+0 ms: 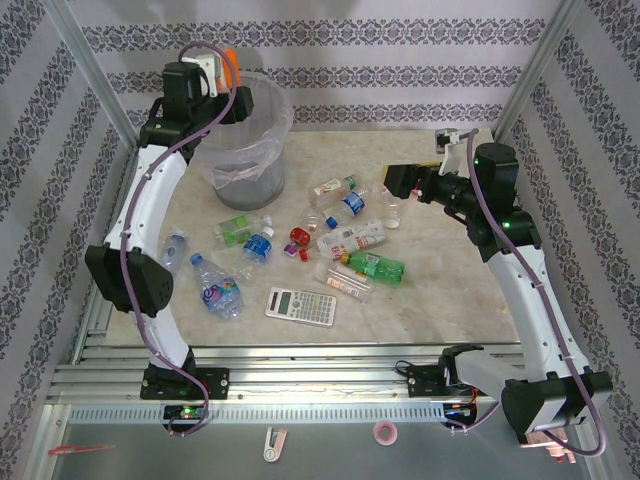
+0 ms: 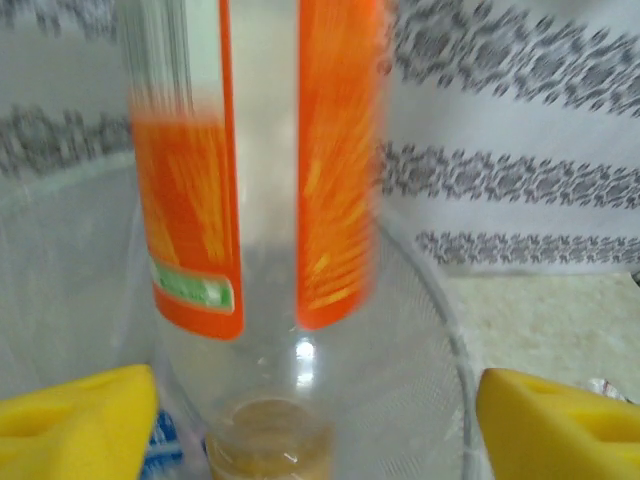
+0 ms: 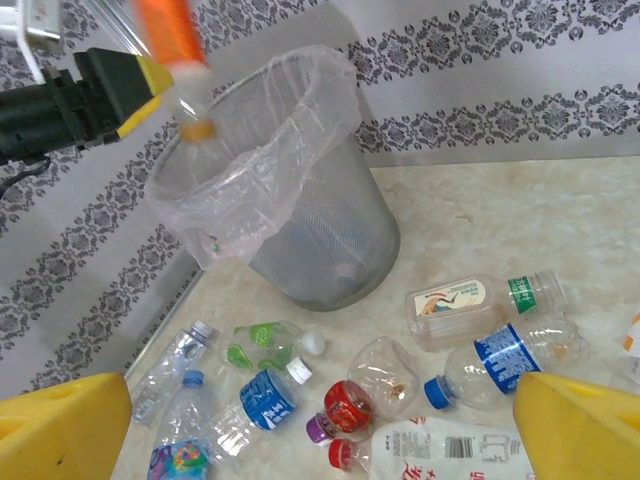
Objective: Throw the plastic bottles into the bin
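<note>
My left tool (image 2: 318, 425) is spread apart, the orange-labelled bottle (image 2: 260, 200) loose above the bin (image 3: 340, 240); I should hover centred over its mouth. Right tool (image 3: 322, 430) gapes too.

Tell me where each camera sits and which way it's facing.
Top: above and behind the arms, looking down on the table, the bin and loose bottles; both arms show, bases nearest.
Left wrist: on the left gripper over the bin, looking into it past an orange-label bottle; its yellow fingers show.
Right wrist: on the right gripper above the table, facing the bin across the bottles; its yellow fingers show.
Shared: both wrist views catch the orange-label bottle at the bin's rim.
</note>
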